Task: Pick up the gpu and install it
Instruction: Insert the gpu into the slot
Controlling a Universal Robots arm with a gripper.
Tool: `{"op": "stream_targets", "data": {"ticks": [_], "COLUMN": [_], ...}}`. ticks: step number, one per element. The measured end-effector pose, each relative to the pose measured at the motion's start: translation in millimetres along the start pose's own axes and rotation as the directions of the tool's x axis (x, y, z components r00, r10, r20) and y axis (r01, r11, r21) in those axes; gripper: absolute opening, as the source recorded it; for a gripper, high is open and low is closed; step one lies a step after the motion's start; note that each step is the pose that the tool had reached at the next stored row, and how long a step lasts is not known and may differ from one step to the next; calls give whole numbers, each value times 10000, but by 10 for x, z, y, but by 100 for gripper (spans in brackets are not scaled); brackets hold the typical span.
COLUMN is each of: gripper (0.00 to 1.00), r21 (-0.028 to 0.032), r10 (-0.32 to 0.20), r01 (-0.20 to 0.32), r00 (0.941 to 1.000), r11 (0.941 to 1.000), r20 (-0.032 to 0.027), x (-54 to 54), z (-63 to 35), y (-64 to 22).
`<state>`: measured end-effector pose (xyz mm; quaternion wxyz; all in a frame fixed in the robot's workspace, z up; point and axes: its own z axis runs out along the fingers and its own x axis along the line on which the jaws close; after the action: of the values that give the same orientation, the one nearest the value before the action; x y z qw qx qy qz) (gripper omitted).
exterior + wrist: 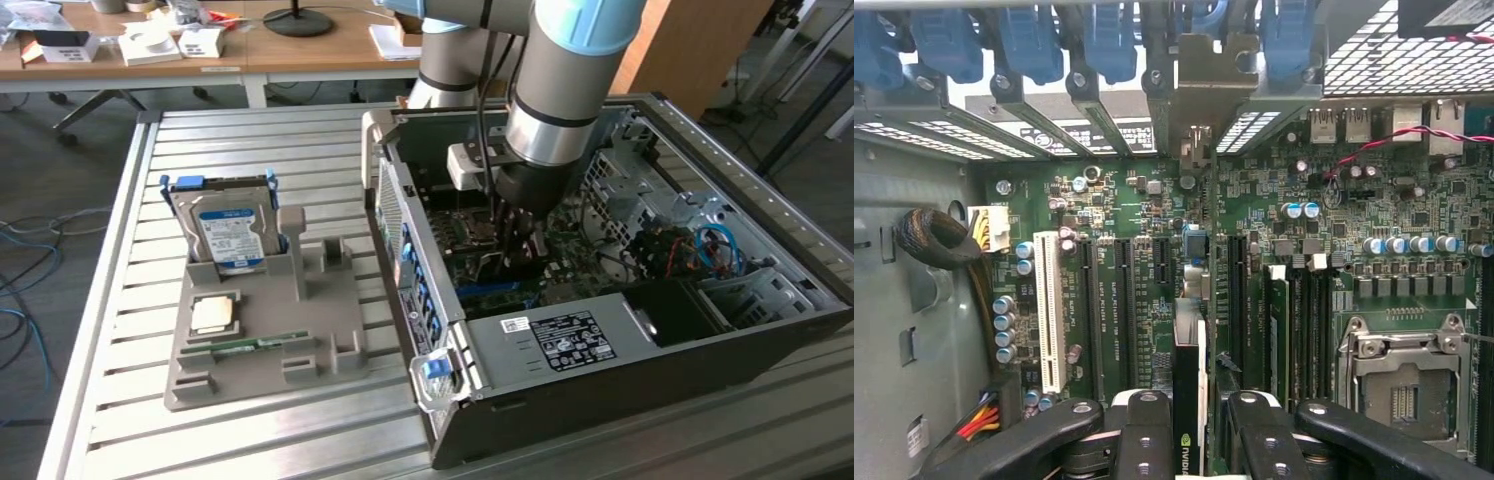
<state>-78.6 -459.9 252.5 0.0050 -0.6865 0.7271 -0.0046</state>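
While the pincer (1189, 440) is clamping the gpu (1188, 400) edge-on between its black fingers (1144, 430), the card is hanging straight below it inside the open computer case (534, 400), poised over the motherboard (1154, 210) and its row of long expansion slots (1124, 300). In the exterior view the arm (561, 90) is reaching down into the case, with the pincer deep among the boards.

Several things could be going wrong from here. The card's lower edge appears to be lining up between two dark slots just beneath the pincer — if it is sitting a little to either side, pressing down would be driving the connector onto the board or a slot wall rather than into the contacts. The metal bracket (1199, 95) ahead of the pincer, among the blue retaining clips (1034, 45), seems to be entering its opening in the rear panel; if it is catching there, the card would be tilting in the grip and seating unevenly. Since the fingers are holding only the thin edge, a skewed push could be letting the card slip or twist. Capacitors (1301, 211) and the white slot (1050, 310) flanking the pincer are standing close — a sideways drift would be knocking them.

Off on the slatted surface (107, 330), the hard drive (230, 232) is standing in its grey holder (267, 340), well apart from the pincer.
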Motion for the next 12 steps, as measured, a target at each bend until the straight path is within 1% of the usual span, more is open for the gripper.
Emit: {"op": "stream_targets", "data": {"ticks": [4, 12], "gripper": [26, 26], "r21": [1, 1], "r10": [-7, -52], "r01": [7, 52], "r00": [10000, 10000], "r11": [10000, 10000], "r20": [-17, -17], "x": [0, 0], "z": [0, 0], "y": [0, 0]}}
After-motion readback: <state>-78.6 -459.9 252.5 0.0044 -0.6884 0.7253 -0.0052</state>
